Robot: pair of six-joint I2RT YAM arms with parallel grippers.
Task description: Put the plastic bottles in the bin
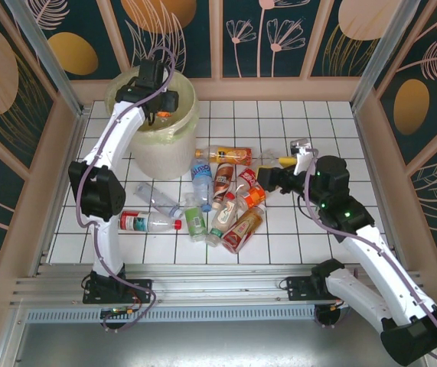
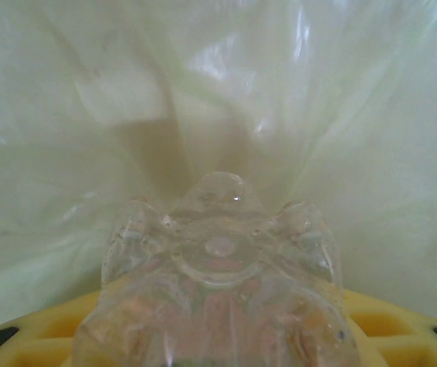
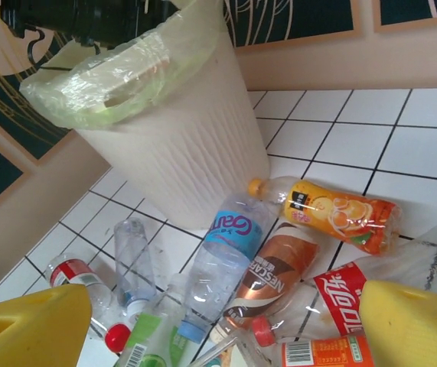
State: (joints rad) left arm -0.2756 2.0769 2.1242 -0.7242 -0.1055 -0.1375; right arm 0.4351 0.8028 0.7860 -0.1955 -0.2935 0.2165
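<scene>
**LEFT JAWS CLOSED ON A BOTTLE OVER THE BIN; RIGHT JAWS WIDE AT THE PILE**

**1. Top external view.** Both arms appear together. The left gripper (image 1: 159,107) hangs above the mouth of the bin (image 1: 174,149). The right gripper (image 1: 269,180) sits at the right edge of the bottle pile (image 1: 222,195) on the tiled table (image 1: 317,229).

**2. Left wrist view.** This view gives the grip detail. The held bottle (image 2: 218,267) is clear, and its lobed base faces the camera. It sits between the yellow left fingers (image 2: 42,332), which are closed against its sides. Directly beyond the jaws lies the bag liner (image 2: 88,115), pale, creased and glossy.

**3. Right wrist view.** The yellow right fingers (image 3: 34,329) stand wide apart and grip nothing.
- Between the jaws and just ahead of them: the red-label bottle (image 3: 340,294), the brown-label bottle (image 3: 272,279) and the blue-label bottle (image 3: 229,237), all lying down.
- Further ahead: the orange-label bottle (image 3: 333,214), on its side with its orange cap toward the bin.
- Toward the left finger: the green-label bottle (image 3: 145,340), the red-capped bottle (image 3: 76,279) and the unlabelled bottle (image 3: 134,260).
- Ahead and left of the jaws, beyond the pile: the bin, upright, with a ribbed cream wall and the liner folded over its rim.
</scene>
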